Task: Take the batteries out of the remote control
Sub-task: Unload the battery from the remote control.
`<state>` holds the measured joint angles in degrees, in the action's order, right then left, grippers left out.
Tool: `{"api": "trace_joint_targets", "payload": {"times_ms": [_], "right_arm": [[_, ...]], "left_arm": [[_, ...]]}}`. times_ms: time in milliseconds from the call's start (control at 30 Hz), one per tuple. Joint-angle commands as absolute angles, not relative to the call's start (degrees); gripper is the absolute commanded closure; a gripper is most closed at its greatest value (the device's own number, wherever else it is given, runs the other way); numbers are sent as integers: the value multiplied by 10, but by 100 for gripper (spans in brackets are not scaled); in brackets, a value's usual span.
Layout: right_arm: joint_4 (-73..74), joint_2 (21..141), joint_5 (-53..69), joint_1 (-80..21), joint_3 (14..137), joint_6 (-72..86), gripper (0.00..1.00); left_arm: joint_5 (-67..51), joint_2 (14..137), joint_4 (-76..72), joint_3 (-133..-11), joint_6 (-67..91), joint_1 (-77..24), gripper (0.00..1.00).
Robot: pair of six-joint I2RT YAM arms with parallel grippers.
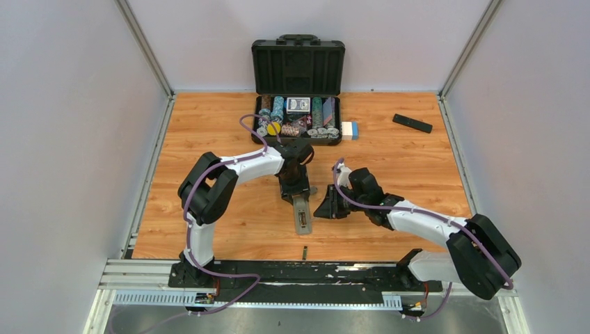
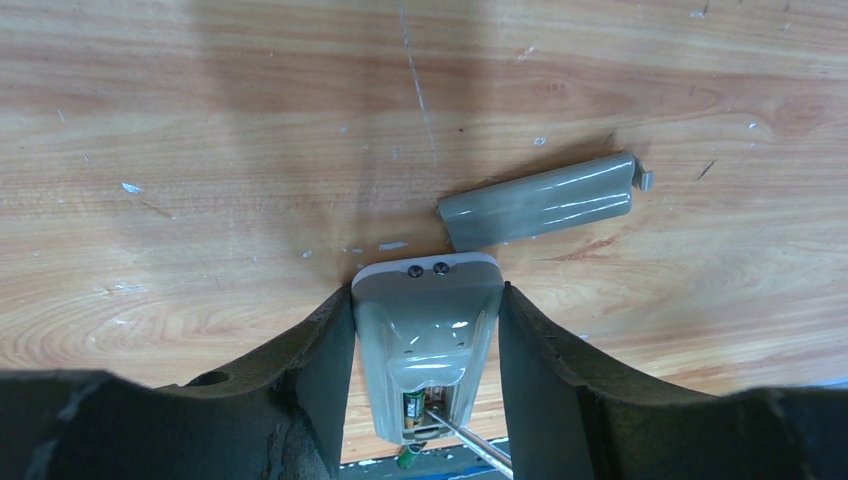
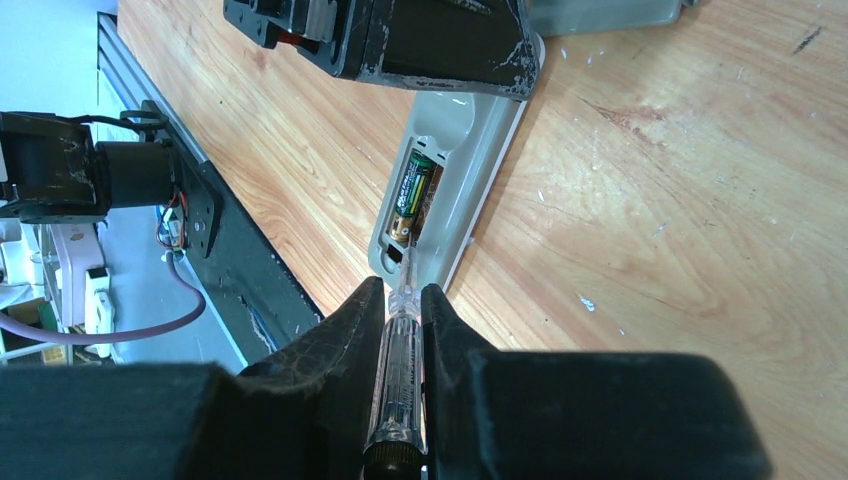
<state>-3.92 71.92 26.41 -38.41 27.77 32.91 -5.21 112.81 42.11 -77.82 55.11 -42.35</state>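
- From the top view, the left gripper (image 1: 296,189) pins the grey remote control (image 1: 303,217) flat on the table (image 1: 209,125), mid-board. The right gripper (image 1: 332,206) sits just beside the remote's right flank. From here we cannot tell how either pair of jaws stands.
- One loose battery (image 1: 305,252) lies on the table near the front edge, apart from the remote, so we judge the unloading partly done. A poker chip case (image 1: 298,90) and a black remote (image 1: 412,123) sit far back, out of the way.
- In the left wrist view, the jaws are pinching the remote across its width, one finger on each side. The grey cover (image 2: 540,200) lies off on the wood just beyond the remote's end. At the open compartment we see a battery (image 2: 412,408) inside, with the screwdriver (image 2: 475,442) shaft reaching in.
- In the right wrist view, the jaws are pressed onto the clear handle of the screwdriver. Its blade meets the near end of the seated battery (image 3: 413,195). The slot beside that battery looks empty.
- The step in hand, as we judge it, is prying out this last battery. The next move calls for a small levering lift under the battery's end while the left gripper holds firm. Too much force could fling the battery or slip the blade.
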Motion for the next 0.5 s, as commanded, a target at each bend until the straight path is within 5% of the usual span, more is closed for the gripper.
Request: {"api": "trace_joint_targets", "payload": {"times_ms": [0,467], "right_arm": [[28,718,290,-393,293,319,100],[-55,701,226,-389,263,366,100]], "left_arm": [[76,1159,322,-781,522,-402,91],[61,1147,296,-734,540,-402,91]]}}
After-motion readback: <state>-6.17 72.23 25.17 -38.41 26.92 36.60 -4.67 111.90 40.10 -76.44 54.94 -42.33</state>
